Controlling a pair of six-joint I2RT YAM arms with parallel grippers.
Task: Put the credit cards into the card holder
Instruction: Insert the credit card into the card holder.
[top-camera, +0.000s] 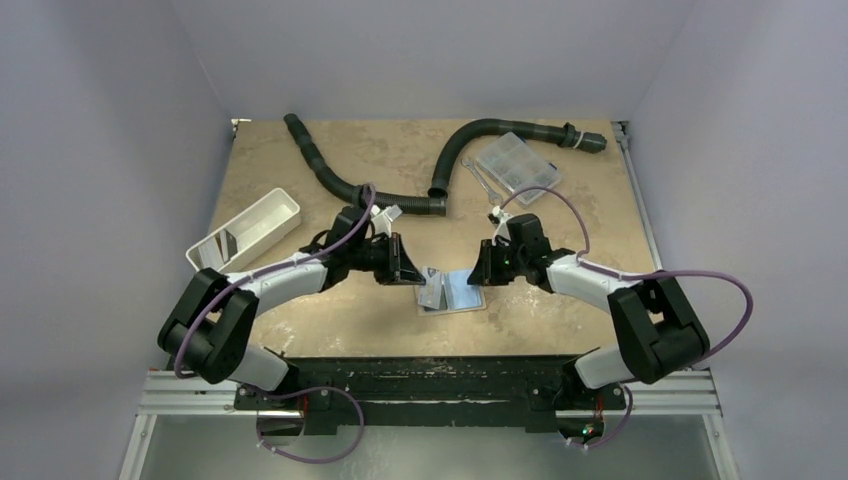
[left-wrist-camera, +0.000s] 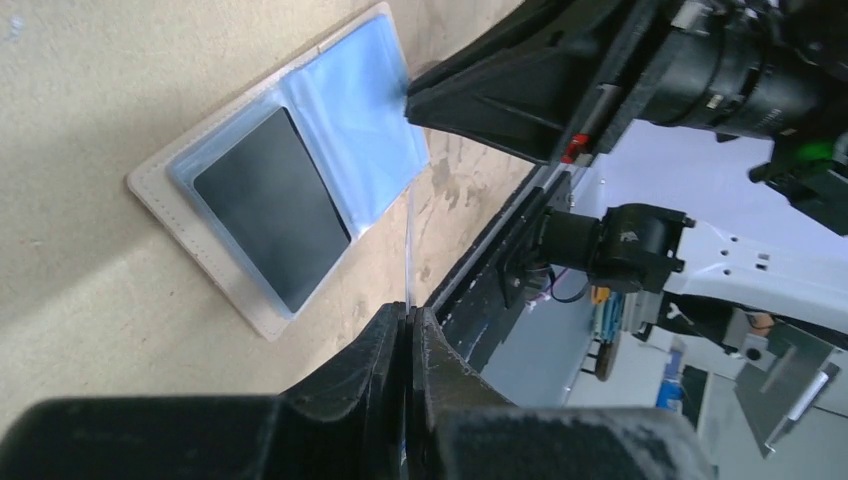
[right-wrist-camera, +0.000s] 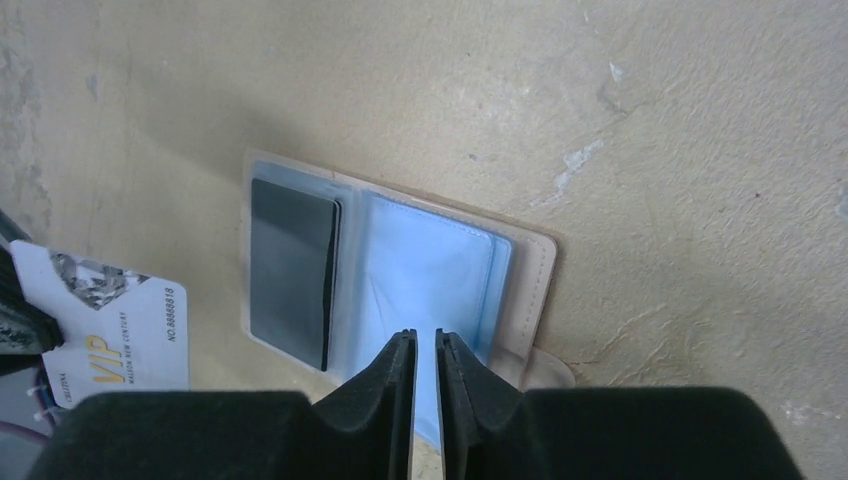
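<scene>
While my right end effector (right-wrist-camera: 425, 342) closes on a blue sleeve (right-wrist-camera: 430, 265) of the card holder (right-wrist-camera: 540, 272) to hold it open on the counter (right-wrist-camera: 650, 120), my left end effector (left-wrist-camera: 408, 318), at its nine o'clock, clamps a white credit card (right-wrist-camera: 112, 338) edge-on for insertion; a dark card (right-wrist-camera: 290, 270) sits pocketed.

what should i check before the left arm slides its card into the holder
1. Left gripper grip on white card: ok, pinched edge-on.
2. Card holder lying open: ok.
3. Free blue pocket: ok; the dark card fills the other one.
4. Right gripper holding that pocket open: not yet, it is still closing.
5. White card at the pocket mouth: not ok, it is above the holder's dark-card half.
</scene>
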